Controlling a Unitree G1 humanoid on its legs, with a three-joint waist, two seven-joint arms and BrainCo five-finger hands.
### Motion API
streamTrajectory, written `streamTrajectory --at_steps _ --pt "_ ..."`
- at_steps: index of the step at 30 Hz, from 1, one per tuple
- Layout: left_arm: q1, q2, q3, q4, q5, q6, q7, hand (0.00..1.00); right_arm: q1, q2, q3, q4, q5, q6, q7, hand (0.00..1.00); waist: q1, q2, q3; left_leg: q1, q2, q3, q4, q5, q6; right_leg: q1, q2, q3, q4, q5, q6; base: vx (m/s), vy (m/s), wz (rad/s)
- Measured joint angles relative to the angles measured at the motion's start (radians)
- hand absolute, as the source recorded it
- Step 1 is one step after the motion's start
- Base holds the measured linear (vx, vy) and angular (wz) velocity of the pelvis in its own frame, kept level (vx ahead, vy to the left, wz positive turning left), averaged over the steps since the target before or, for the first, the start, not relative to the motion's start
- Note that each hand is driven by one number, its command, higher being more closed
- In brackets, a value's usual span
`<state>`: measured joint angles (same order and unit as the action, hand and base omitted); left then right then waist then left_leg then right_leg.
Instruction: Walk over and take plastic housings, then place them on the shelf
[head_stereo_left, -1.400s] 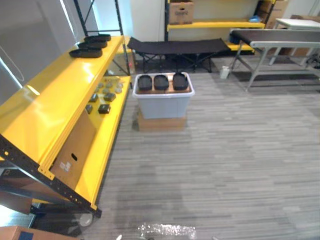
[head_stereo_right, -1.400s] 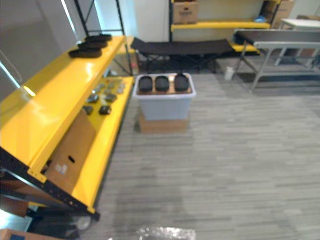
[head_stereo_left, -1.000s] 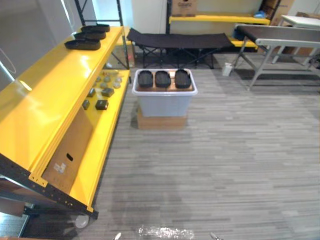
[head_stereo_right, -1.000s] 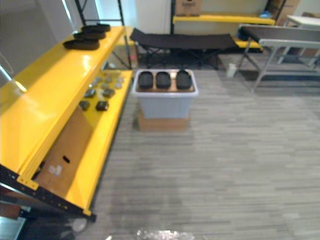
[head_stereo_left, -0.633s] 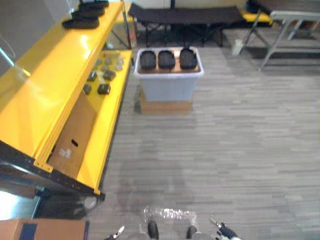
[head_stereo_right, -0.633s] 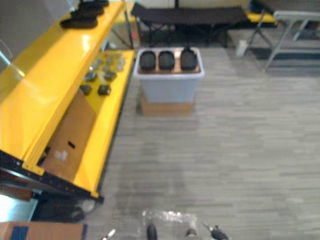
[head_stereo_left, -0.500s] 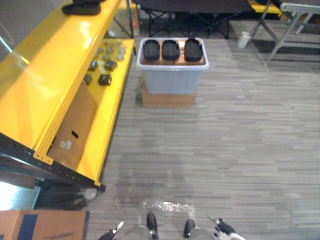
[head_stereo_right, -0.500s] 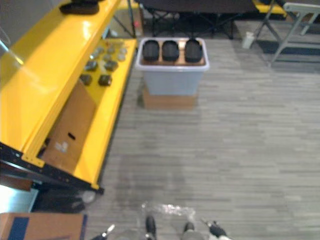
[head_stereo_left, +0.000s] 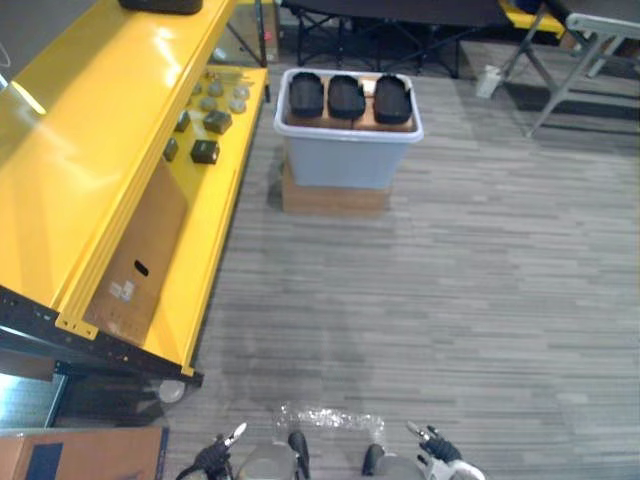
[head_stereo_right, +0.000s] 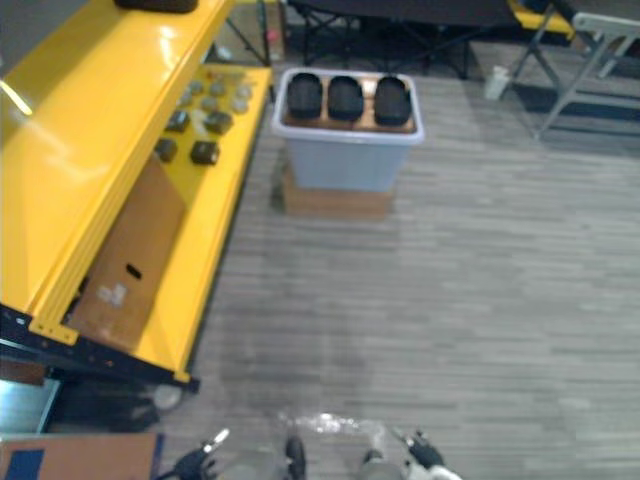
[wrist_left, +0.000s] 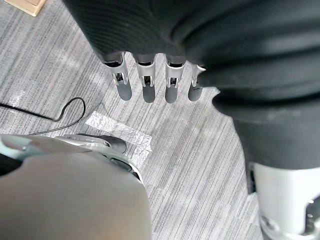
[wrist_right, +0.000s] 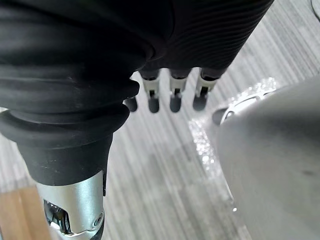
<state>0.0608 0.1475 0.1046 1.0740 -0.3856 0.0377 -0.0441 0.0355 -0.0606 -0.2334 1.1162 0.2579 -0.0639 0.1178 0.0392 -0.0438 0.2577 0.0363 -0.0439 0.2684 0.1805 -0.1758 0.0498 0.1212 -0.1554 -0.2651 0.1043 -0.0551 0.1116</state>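
Three black plastic housings (head_stereo_left: 347, 98) lie side by side on top of a pale grey bin (head_stereo_left: 347, 160), which stands on a flat cardboard box a few steps ahead on the floor. Another black housing (head_stereo_left: 160, 5) rests on the top level of the yellow shelf (head_stereo_left: 90, 150) along the left. My left hand (wrist_left: 145, 82) hangs by my side with straight fingers and nothing in it; it also shows low in the eye view (head_stereo_left: 212, 458). My right hand (wrist_right: 172, 92) hangs the same way, empty (head_stereo_left: 438, 455).
Several small dark parts (head_stereo_left: 205, 150) and a leaning cardboard sheet (head_stereo_left: 140, 265) sit on the shelf's lower level. A black cot (head_stereo_left: 400, 10) and a grey table (head_stereo_left: 590, 30) stand behind the bin. A cardboard box (head_stereo_left: 80, 455) is at lower left.
The camera has come forward and tipped down, so the bin and shelf sit nearer. Both hands now show at the bottom edge. Nothing on the bin or shelf has moved.
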Motion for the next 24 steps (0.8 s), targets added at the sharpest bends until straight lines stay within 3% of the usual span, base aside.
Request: streamTrajectory --at_steps 9,11,13,15,16,18,20,24 --pt "0.064 -0.024 0.004 0.001 0.0 -0.012 0.001 0.0 0.012 -0.015 0.025 0.0 -0.036 0.003 0.014 0.0 0.003 0.026 -0.041 0.03 0.007 0.016 0.039 -0.018 0.014 0.029 -0.004 0.023 0.009 -0.028 0.009 -0.09 0.013 -0.06" --pt "0.07 -0.028 0.009 0.001 0.001 -0.012 0.002 0.0 0.022 -0.019 0.024 0.0 -0.029 0.011 0.014 0.0 0.005 0.021 -0.053 0.025 0.007 0.016 0.046 -0.022 0.021 0.019 -0.008 0.024 0.025 -0.045 0.011 -0.13 0.043 0.02" --pt "0.07 -0.025 0.013 -0.002 0.019 -0.01 -0.001 0.0 0.029 -0.022 0.014 -0.002 0.013 0.034 0.015 0.0 0.001 0.018 -0.059 -0.025 0.014 0.013 0.137 -0.057 0.044 -0.028 -0.022 0.023 0.095 -0.076 0.031 -0.1 0.068 0.04" --pt "0.065 -0.021 0.012 -0.002 0.043 -0.005 0.002 0.0 0.038 -0.026 -0.022 -0.008 0.033 0.05 0.016 0.0 -0.006 0.029 -0.053 -0.082 0.058 0.003 0.288 -0.153 0.056 -0.07 -0.02 0.028 0.232 -0.13 0.077 -0.06 0.121 -0.01" --pt "0.07 -0.013 0.01 0.0 0.049 0.005 0.005 0.0 0.047 -0.022 -0.034 -0.008 0.036 0.066 0.018 0.0 -0.005 0.023 -0.045 -0.071 0.065 0.0 0.311 -0.177 0.06 -0.091 -0.02 0.058 0.31 -0.136 0.062 -0.03 0.122 0.01" --pt "0.063 0.0 0.009 0.0 0.052 0.02 0.007 0.0 0.073 -0.019 -0.045 0.009 0.035 0.091 0.028 0.0 -0.008 0.002 -0.044 -0.056 0.08 -0.011 0.311 -0.185 0.058 -0.112 -0.004 0.064 0.304 -0.146 0.042 -0.03 0.093 0.13" --pt "0.059 0.001 0.01 0.0 0.068 0.035 0.007 0.0 0.097 -0.015 -0.067 0.04 0.03 0.116 0.038 0.0 -0.007 0.003 -0.045 -0.057 0.104 -0.011 0.31 -0.189 0.047 -0.149 0.022 0.088 0.227 -0.138 0.045 -0.03 0.077 -0.02" --pt "0.054 0.0 0.013 -0.001 0.086 0.039 0.005 0.0 0.135 0.01 -0.165 0.049 -0.003 0.149 0.06 0.0 -0.031 0.009 -0.046 -0.059 0.118 -0.003 0.308 -0.211 0.033 -0.226 0.045 0.107 0.09 -0.021 0.047 0.12 0.037 -0.13"
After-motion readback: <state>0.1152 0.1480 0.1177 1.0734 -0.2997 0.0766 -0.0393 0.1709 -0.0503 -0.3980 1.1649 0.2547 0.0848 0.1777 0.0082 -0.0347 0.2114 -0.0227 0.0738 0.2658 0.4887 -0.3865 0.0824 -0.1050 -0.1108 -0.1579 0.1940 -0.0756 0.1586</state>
